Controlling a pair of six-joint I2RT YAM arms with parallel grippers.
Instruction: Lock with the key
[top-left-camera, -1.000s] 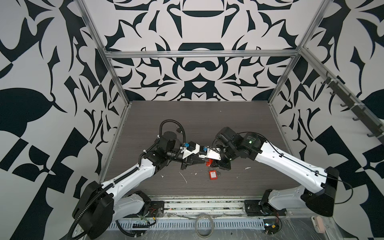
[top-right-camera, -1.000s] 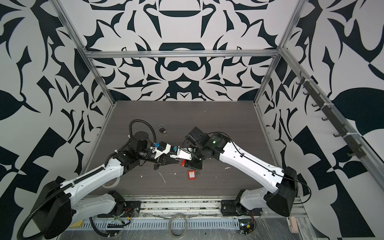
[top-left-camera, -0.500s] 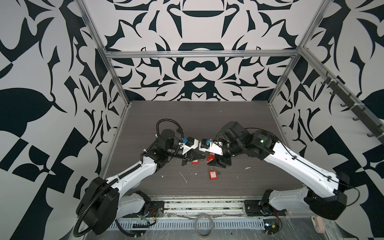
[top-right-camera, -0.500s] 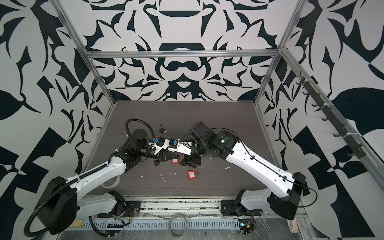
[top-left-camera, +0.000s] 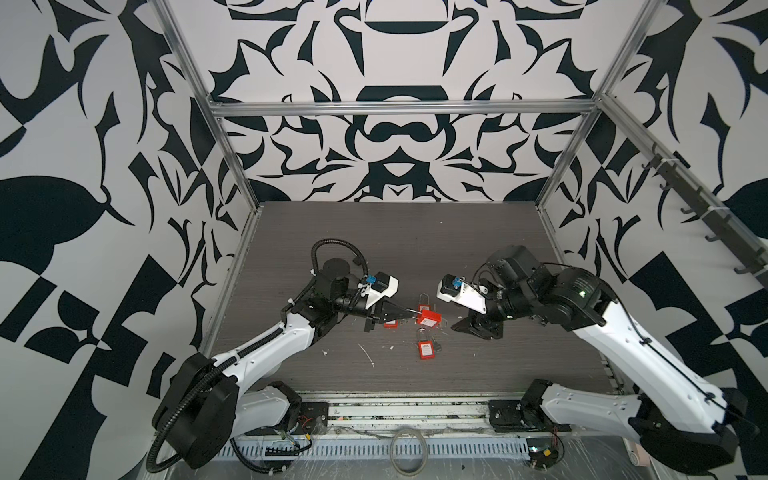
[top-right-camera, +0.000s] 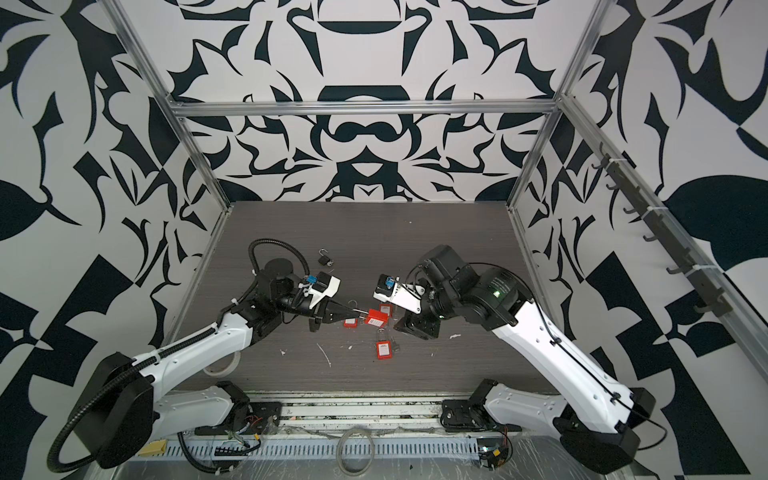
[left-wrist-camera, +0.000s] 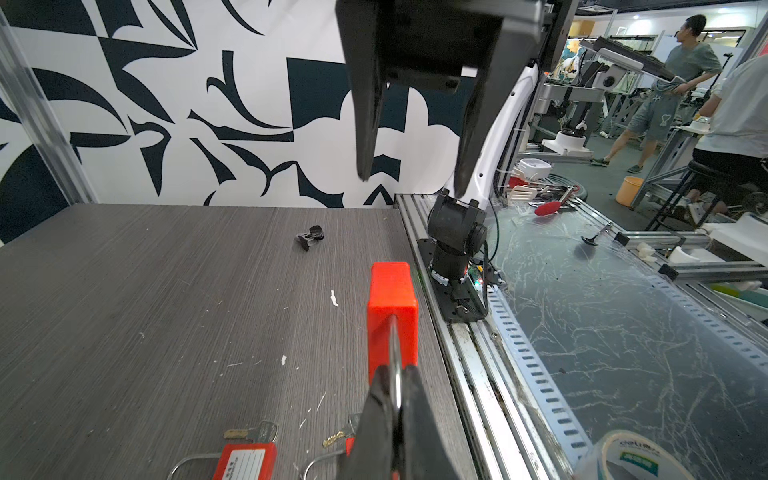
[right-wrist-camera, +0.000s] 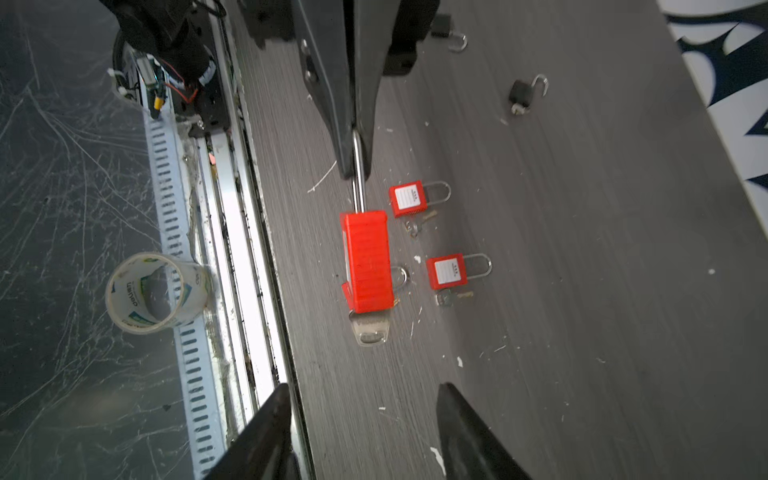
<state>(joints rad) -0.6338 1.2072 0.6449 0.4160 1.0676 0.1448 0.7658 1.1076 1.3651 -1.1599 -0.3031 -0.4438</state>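
Nearest, a spare red padlock (top-left-camera: 427, 350) lies flat on the worktop (top-left-camera: 478, 365). Just beyond it, mid-scene, the left end effector (top-left-camera: 411, 312) is clamped on the shackle of the red padlock (right-wrist-camera: 368, 262) and holds it above the worktop, with the key (right-wrist-camera: 370, 330) in its base. The right end effector (left-wrist-camera: 413, 183) faces it from the right, jaws apart, gripping nothing. Farther off lies a small black padlock (top-right-camera: 326, 261).

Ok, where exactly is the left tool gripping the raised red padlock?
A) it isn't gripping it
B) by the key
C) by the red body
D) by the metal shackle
D: in the right wrist view the left tool is shut on the shackle, while the red padlock body and the key sit clear beyond its tips.
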